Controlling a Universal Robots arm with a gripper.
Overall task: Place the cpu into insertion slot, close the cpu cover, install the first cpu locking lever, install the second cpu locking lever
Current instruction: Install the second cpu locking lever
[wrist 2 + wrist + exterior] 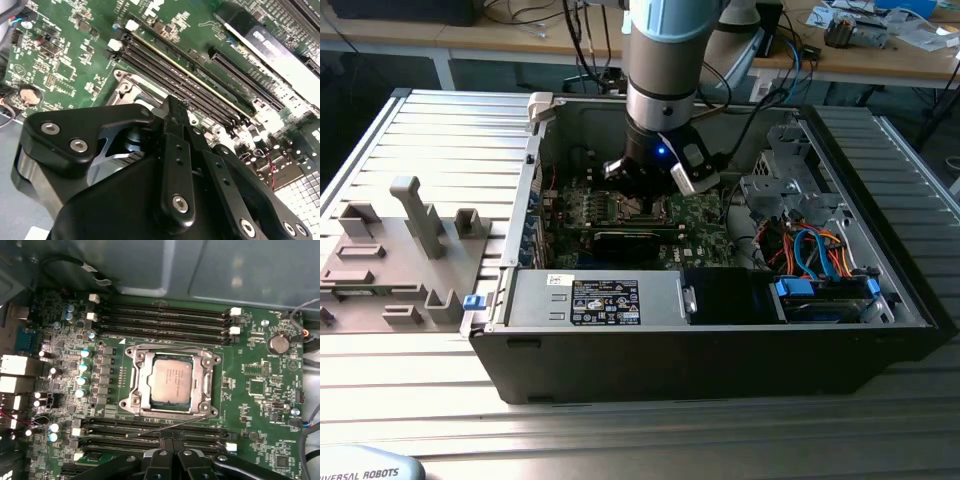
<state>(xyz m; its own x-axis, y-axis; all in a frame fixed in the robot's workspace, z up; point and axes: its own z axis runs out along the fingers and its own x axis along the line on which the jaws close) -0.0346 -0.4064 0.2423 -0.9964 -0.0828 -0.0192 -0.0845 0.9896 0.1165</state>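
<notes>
Gripper, jaws together, is hovering over the memory slots; just beyond lies the cpu, sitting under its closed cover

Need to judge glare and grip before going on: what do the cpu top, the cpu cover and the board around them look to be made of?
The cpu top looks like matte grey metal, with a dull, even sheen. The cpu cover seems to be bright stamped sheet metal, judging by its silver reflective edges. The motherboard looks like green lacquered circuit laminate with a slight gloss, though the finish is hard to judge.
</notes>
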